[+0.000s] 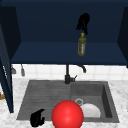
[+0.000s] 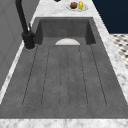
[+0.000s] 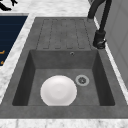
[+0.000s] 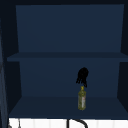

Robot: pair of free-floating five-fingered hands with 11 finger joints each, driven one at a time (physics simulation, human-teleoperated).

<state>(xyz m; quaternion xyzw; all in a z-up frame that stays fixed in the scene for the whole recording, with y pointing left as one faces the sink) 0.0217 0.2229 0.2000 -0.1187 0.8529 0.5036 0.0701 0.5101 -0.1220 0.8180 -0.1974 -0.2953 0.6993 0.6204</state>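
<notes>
My right hand [image 1: 83,22] hangs inside the open dark blue wall cabinet, fingers relaxed and pointing down. Right under its fingertips an olive-yellow glass bottle [image 1: 81,45] stands upright on the lower shelf [image 1: 45,53]. In the upper view the right hand [image 4: 82,75] has its fingertips at the cap of the bottle [image 4: 81,100], and I cannot tell whether they touch it. My left hand [image 1: 37,118] floats low at the sink's front left corner, loosely curved and holding nothing. A big red ball [image 1: 67,115] is just to its right.
A white plate [image 3: 58,90] lies in the basin beside the drain [image 3: 82,80]. The black faucet [image 1: 67,75] stands behind the sink, with the ribbed drainboard [image 2: 63,75] on the left. A small dish of food [image 2: 77,6] sits on the marble counter. A blue cabinet door [image 1: 5,75] stands open at the left.
</notes>
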